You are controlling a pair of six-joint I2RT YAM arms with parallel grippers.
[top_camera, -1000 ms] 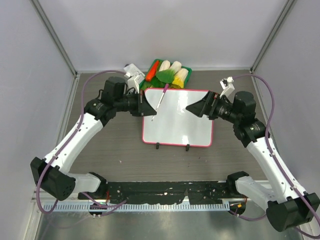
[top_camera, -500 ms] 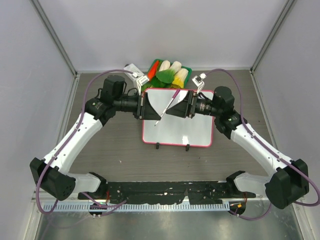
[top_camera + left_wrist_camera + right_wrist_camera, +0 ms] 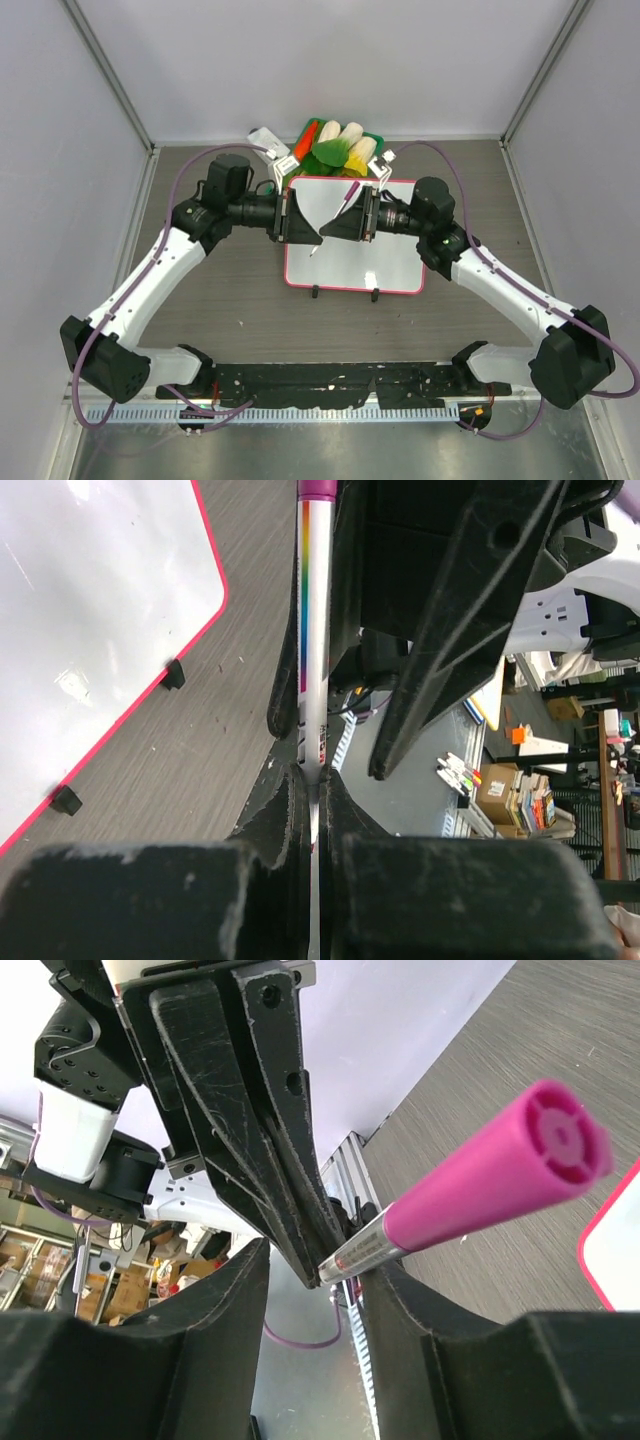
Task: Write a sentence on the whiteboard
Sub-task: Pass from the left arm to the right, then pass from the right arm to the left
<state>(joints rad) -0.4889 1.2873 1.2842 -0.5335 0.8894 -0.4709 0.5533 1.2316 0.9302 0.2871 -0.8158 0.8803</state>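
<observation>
So far, no sentence is seen: the board (image 3: 390, 255) is blank in the top view, and the corner shown by the left wrist camera is bare too. The board lies flat on the table (image 3: 220, 300) at mid-field, under both grippers, with the basket (image 3: 378, 135) just behind its far edge.

The marker (image 3: 314, 630) is held by the left gripper (image 3: 315, 785), whose fingers are pressed shut on the lower end of the barrel. The magenta cap (image 3: 500, 1180) is on the back end; the writing tip is bare. The right gripper (image 3: 320, 1260) is set at the cap end with its fingers partly apart, one on each side of the marker. No firm grip by it can be confirmed.

Judged stage: very early. Passing the marker from the left gripper to the right is taken to be the step in hand. All writing is left to do.

Views compared:
- Top: the whole board and both arms are shown, meeting nose to nose over the board's far part. The gap between either pair of fingers cannot be read there.
- Left wrist: the clamp on the barrel is shown plainly, with the opposing black fingers (image 3: 450, 610) beside the marker. Only the cap's lower edge is caught.
- Right wrist: the cap is seen nearly end-on and the gap of the right fingers is shown. Of the board, only a white corner with its red rim is caught.
</observation>
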